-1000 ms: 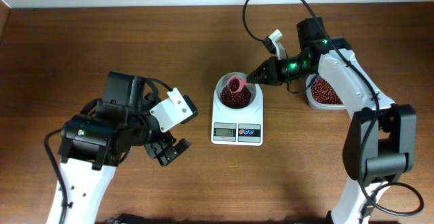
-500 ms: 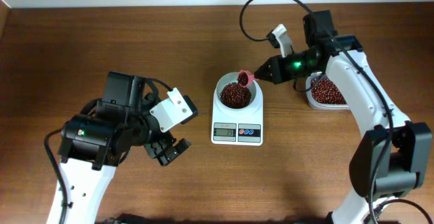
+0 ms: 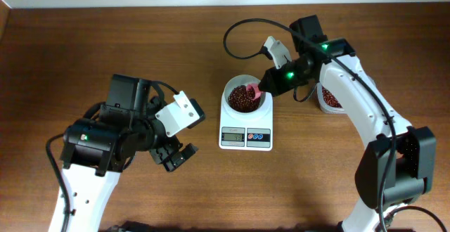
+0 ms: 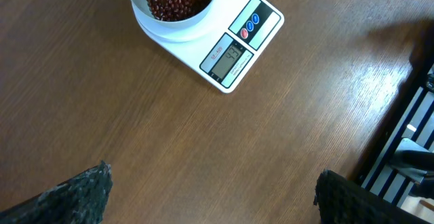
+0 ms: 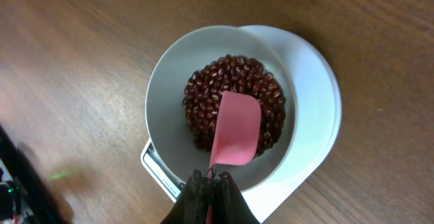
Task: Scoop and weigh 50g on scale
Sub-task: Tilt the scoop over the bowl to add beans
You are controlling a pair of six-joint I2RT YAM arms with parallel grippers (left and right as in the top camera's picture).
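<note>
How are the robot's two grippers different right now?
The left gripper is wide open and empty; the right gripper is shut on a pink spoon. The left gripper hangs over bare table, away from the scale; the right gripper holds its spoon over the beans in the bowl. Both are dark and two-fingered.
</note>
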